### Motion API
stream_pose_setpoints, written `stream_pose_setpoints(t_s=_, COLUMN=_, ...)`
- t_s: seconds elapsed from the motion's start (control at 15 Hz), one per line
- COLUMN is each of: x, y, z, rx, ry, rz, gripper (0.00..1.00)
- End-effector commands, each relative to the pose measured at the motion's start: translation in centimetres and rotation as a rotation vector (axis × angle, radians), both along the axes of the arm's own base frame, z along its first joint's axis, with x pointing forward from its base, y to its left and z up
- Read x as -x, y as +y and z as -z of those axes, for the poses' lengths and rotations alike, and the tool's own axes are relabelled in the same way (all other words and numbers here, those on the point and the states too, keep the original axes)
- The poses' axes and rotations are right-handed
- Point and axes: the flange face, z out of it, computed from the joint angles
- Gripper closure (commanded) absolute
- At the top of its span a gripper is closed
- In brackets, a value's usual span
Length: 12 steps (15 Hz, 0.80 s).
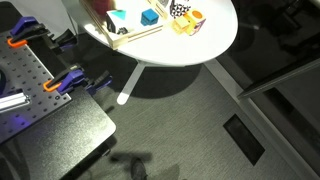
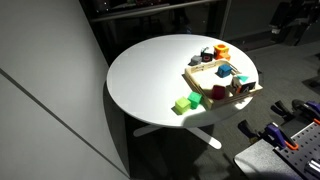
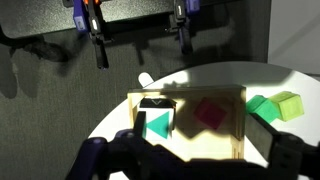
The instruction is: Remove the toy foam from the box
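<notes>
The box (image 3: 240,120) is a shallow light-wood tray on the white round table; it shows in both exterior views (image 1: 140,34) (image 2: 200,82). The toy foam (image 3: 157,125), a white and black block with a cyan triangle on its face, lies in the tray's left part and also shows in an exterior view (image 1: 118,17). A pink piece (image 3: 210,113) lies next to it in the tray. My gripper (image 3: 200,142) hangs above the tray, open and empty, its dark fingers on either side of the tray. The left finger is next to the foam. I cannot make out the gripper in the exterior views.
Two green blocks (image 3: 275,105) (image 2: 185,103) lie on the table just outside the tray. A darker blue block (image 1: 150,16) and a yellow-and-white spotted toy (image 1: 185,18) sit at the tray's far side. Clamps (image 3: 98,25) on a bench stand beyond the table edge.
</notes>
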Motion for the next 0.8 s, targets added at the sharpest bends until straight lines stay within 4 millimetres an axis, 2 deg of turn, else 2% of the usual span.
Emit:
stream_pose_setpoints(t_s=0.0, x=-1.7, y=0.6, z=1.2, rx=0.058, ry=-0.037, rz=-0.008, gripper=0.00)
stream_pose_setpoints(t_s=0.27, x=-2.7, y=1.2, z=2.7, rx=0.095, ry=-0.096, rz=-0.013, gripper=0.00)
stream_pose_setpoints(t_s=0.73, x=-2.8, y=1.1, z=3.2, rx=0.073, ry=-0.083, rz=-0.025, gripper=0.00)
